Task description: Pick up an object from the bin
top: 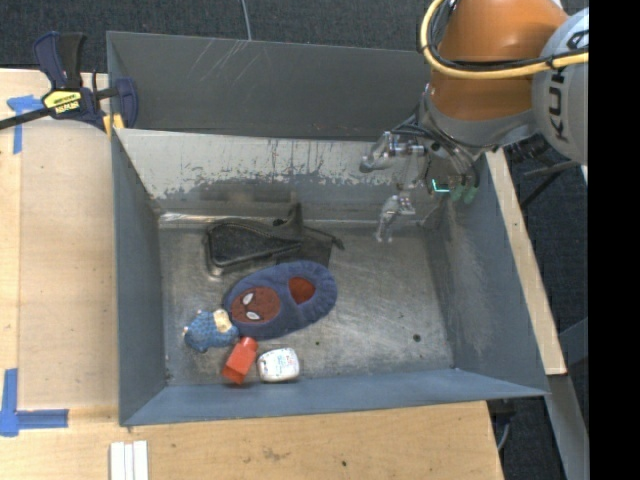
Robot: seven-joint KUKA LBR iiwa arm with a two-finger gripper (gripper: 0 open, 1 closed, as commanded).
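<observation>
My gripper (388, 186) hangs over the bin's back right part, above bare floor near the rear wall. Its two metal fingers stand apart, open, with nothing between them. The nearest loose thing is a flat black object with a raised tab (258, 243), lying to the gripper's left along the back of the floor. In front of that lies a blue slipper with a red face patch (281, 299), near the middle of the bin and apart from the gripper.
At the front left lie a small blue and yellow soft toy (209, 331), a red block (239, 360) and a small white rounded thing (278, 365), close together. The arm with its orange cover stands over the bin's right rim.
</observation>
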